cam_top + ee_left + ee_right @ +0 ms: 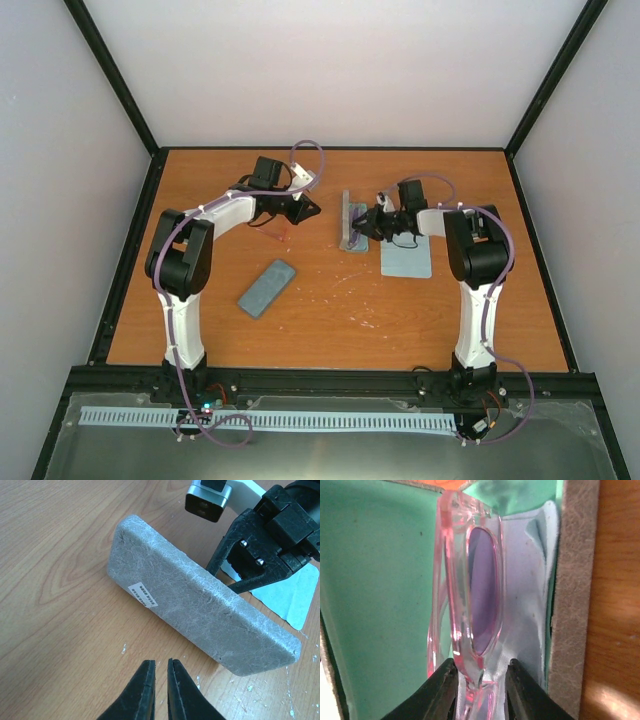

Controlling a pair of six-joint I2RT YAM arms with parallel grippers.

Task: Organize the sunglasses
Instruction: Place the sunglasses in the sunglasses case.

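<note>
Right wrist view has the pink sunglasses (482, 595) sitting inside the open green-lined case (575, 580), the right claw (481, 669) slightly parted around their frame, while the left claw (160, 666), nearly closed above the surface (60, 580), holds nothing.

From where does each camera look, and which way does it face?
Top external: high behind the robot, looking down at the table; left arm and right arm show.
Left wrist: low over the table, facing the grey case; the left gripper shows.
Right wrist: facing into that case at the sunglasses; the right gripper shows.
Shared: top external and left wrist both show that case.
</note>
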